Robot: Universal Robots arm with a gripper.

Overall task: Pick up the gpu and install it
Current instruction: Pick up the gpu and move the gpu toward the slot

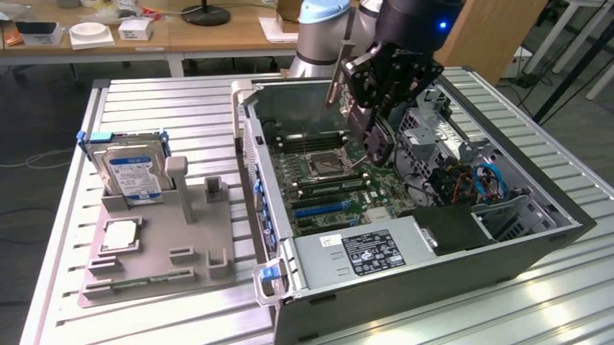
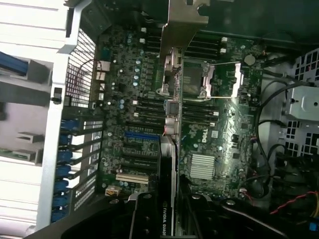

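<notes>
Above the open computer case [image 1: 432, 291], the gripper [image 1: 376, 100] pinches the gpu [image 2: 165, 199] between its fingers, thin edge down, over the main board [image 1: 317, 172]; the card looks clear of the board and not seated.

To do this step well, I judge the grip must stay firm and the card upright; seen from the wrist, its length runs across the card slots [image 2: 137, 149] rather than along them, so it likely needs squaring to one slot; its metal bracket [image 2: 182, 30] should meet the case wall with the blue clips [image 1: 257, 188]; a tilted descent could jam the edge or scrape parts.

At the exterior view's left, a grey holder [image 1: 206, 251] keeps a hard drive [image 1: 132, 172] standing upright, a square chip [image 1: 120, 236] lying flat nearer the camera, and a memory stick [image 1: 129, 284] along its front edge; to the right, the case holds the main board, a labelled power box [image 1: 369, 253] near its front, and loose cables [image 1: 484, 180] by the far side.
</notes>
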